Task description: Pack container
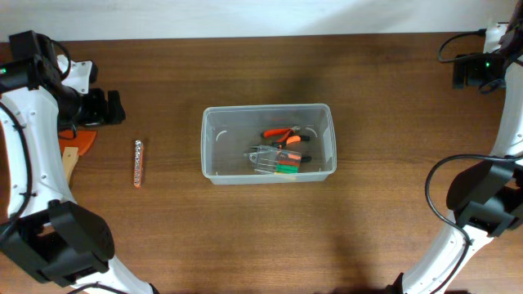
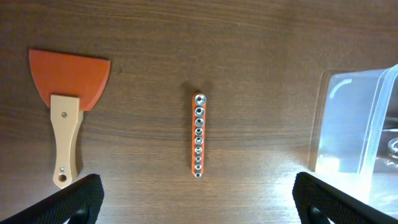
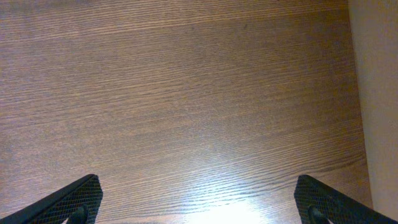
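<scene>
Container point(image 1: 266, 108) at frame centre, part packed; two items lie loose at frame left.
Both pincers stand fully open and empty. The container holds pliers point(image 1: 286, 135) and a small case point(image 1: 274, 159). The bit strip point(image 1: 138, 162) lies left of it, long axis top to bottom, just below the left pincer point(image 2: 199, 202); the scraper point(image 2: 67, 93) lies further left. The left arm is judged nearer; the right pincer point(image 3: 199, 202) hangs at upper right.
</scene>
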{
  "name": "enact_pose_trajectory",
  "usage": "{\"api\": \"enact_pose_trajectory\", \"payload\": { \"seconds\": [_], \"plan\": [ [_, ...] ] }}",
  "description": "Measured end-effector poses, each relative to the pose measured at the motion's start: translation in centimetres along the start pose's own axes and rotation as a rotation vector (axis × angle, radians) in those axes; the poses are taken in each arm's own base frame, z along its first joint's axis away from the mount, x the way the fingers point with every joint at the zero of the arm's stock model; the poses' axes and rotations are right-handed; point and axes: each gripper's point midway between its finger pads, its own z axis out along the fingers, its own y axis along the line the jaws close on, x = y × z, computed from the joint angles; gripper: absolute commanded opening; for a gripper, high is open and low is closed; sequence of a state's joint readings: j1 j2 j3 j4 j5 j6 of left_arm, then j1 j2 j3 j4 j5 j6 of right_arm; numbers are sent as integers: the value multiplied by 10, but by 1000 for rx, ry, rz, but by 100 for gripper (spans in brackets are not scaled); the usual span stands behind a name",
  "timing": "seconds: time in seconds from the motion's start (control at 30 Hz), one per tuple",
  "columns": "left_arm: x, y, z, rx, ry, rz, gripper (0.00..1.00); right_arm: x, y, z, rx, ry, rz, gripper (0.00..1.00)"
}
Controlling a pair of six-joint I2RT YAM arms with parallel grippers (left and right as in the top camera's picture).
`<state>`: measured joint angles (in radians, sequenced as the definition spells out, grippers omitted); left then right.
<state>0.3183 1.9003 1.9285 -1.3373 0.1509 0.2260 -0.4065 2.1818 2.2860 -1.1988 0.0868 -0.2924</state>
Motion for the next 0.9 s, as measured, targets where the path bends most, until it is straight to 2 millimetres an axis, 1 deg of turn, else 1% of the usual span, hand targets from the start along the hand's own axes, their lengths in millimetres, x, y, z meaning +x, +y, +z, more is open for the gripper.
{"api": "enact_pose_trajectory", "payload": {
  "seconds": [0.2, 0.3, 0.4, 0.5, 0.6, 0.7, 0.83, 0.9],
  "plan": [
    [2, 0, 2, 1, 10, 55, 99, 0, 0, 0, 0, 0, 0, 99],
    [2, -1, 11, 9, 31, 64, 99, 0, 0, 0, 0, 0, 0, 99],
    [3, -8, 30, 25, 77, 79, 99, 0, 0, 0, 0, 0, 0, 99],
    [4, -23, 54, 45, 131, 118, 99, 0, 0, 0, 0, 0, 0, 99],
    [0, -38, 73, 57, 147, 157, 99, 0, 0, 0, 0, 0, 0, 99],
    [-4, -46, 78, 59, 141, 179, 99, 0, 0, 0, 0, 0, 0, 99],
    [-3, -47, 78, 60, 146, 180, 99, 0, 0, 0, 0, 0, 0, 99],
    [2, -46, 77, 55, 164, 179, 99, 0, 0, 0, 0, 0, 0, 99]
  ]
}}
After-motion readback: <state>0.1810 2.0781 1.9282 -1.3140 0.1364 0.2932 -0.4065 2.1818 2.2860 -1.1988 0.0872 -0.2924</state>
